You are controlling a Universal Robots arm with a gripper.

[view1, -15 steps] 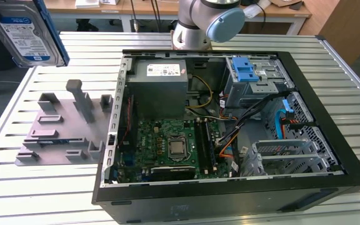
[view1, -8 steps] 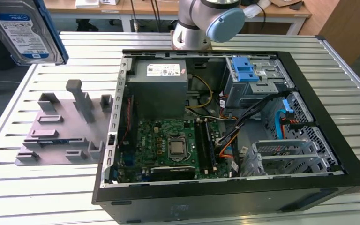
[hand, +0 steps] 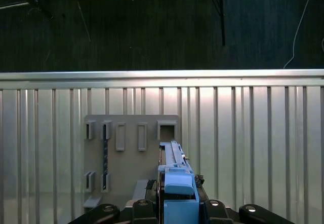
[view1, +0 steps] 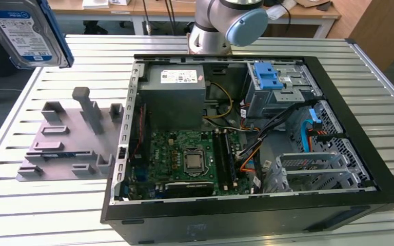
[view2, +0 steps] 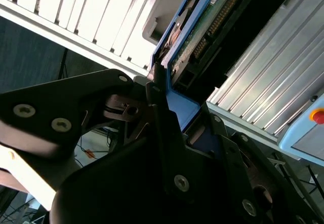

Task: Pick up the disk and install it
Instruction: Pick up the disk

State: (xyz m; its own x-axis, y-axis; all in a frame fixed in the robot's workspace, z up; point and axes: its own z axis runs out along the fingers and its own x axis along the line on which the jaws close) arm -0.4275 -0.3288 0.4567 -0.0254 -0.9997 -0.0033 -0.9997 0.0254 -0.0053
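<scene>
Holding the disk (view1: pixel 24 31) aloft above the stand (hand: pixel 131 148), the gripper (hand: pixel 177 201) pinches its blue rails; pick-up looks done, and installing would call for aligning it inside the computer case (view1: pixel 252 211).

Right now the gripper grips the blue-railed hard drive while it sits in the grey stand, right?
Not quite. The gripper grips the hard drive, but the exterior view shows it held in the air, clear of the grey stand.
</scene>
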